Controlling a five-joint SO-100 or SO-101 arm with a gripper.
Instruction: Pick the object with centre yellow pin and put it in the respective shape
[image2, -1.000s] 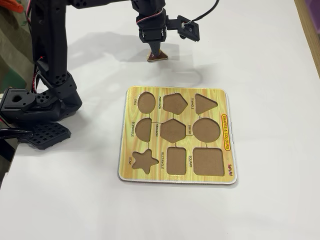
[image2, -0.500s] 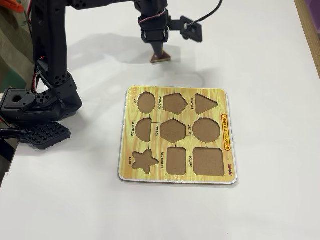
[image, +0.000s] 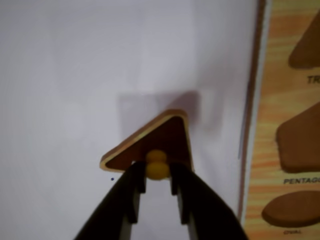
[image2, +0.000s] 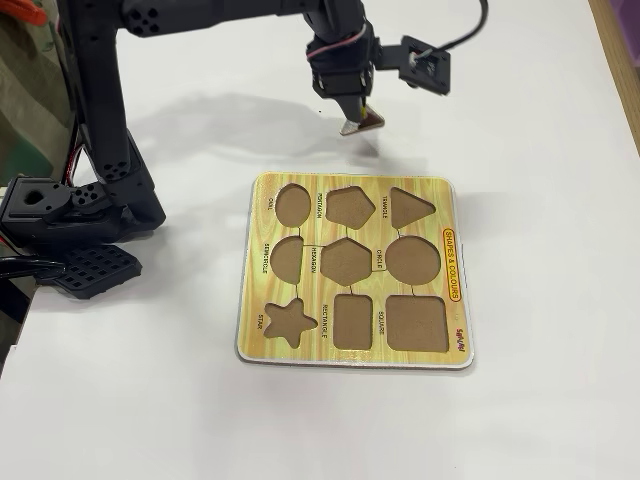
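Observation:
The object with centre yellow pin is a dark-brown triangle (image: 162, 137) with rounded corners and a yellow knob (image: 157, 169). My gripper (image: 157, 175) is shut on that knob, one black finger on each side. In the fixed view the triangle (image2: 364, 122) hangs tilted under the gripper (image2: 352, 118), a little above the white table, just beyond the far edge of the puzzle board (image2: 350, 181). The board's triangle recess (image2: 411, 207) is at its far right corner in that view. In the wrist view the board (image: 267, 100) lies to the right, with the triangle recess (image: 306, 45) at the top.
The board's other recesses, among them the pentagon (image2: 350, 207) and oval (image2: 293, 204), are all unfilled. The arm's black base (image2: 70, 210) and a perforated black plate (image2: 92, 271) stand at the left. A wooden strip (image2: 622, 60) runs along the right edge.
The gripper has carried the triangle to the right and raised it off the table; it now hangs tilted nearer the board's far edge.

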